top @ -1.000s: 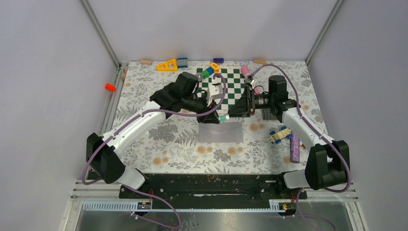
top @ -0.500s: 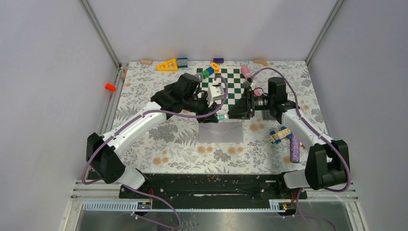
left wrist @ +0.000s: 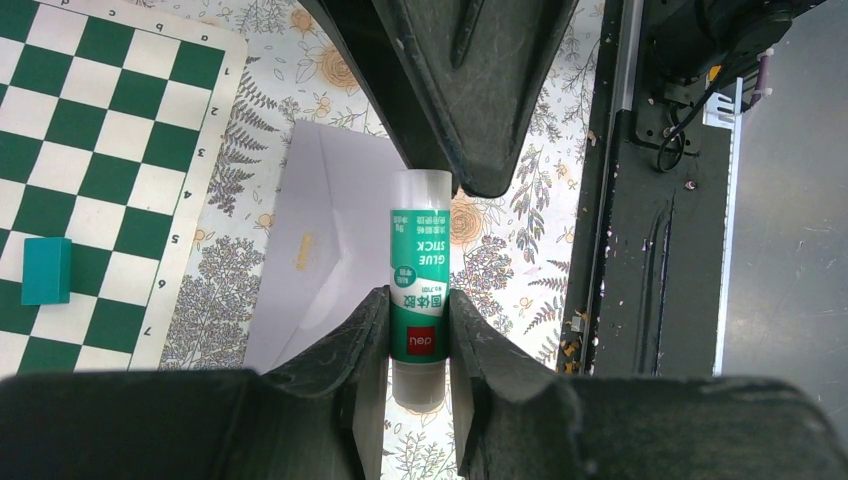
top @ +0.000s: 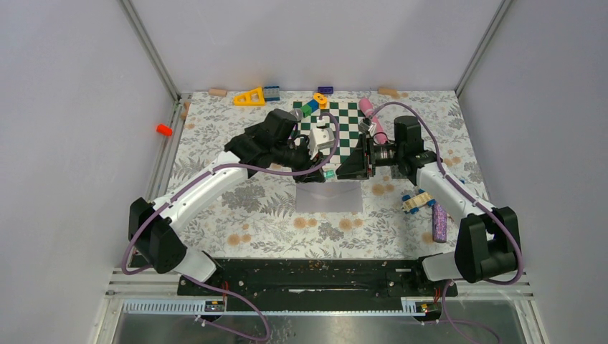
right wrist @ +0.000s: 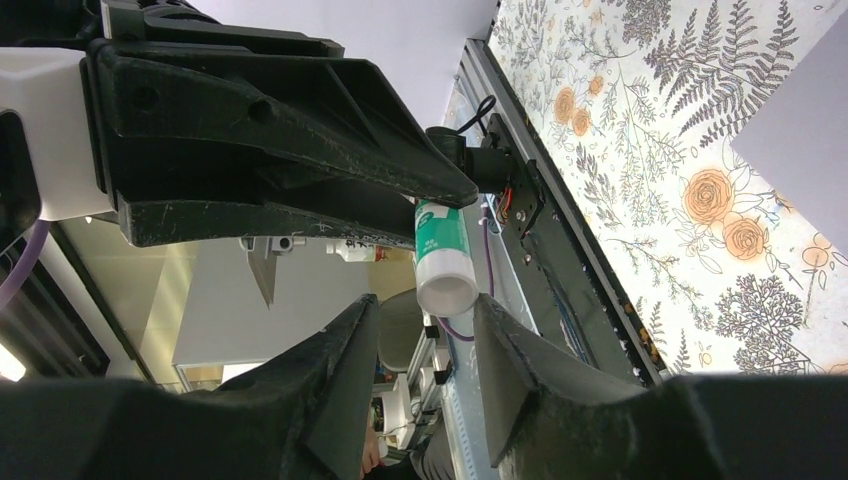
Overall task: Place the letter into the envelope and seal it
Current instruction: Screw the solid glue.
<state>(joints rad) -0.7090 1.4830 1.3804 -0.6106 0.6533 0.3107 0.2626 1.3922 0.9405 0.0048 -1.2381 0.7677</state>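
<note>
Left pincer (left wrist: 420, 312) clamped on the glue stick (left wrist: 420, 240), near its printed end. The stick's long axis points straight at the right pincer (right wrist: 424, 305). That pincer is half-wide, one jaw on each side of the stick's white end, neither touching. Envelope (top: 330, 197) lies flat on the tabletop (top: 244, 208), just below both. No letter can be made out. Likely next: the right jaws nip the white end, probably the cap, and pull along that axis.
</note>
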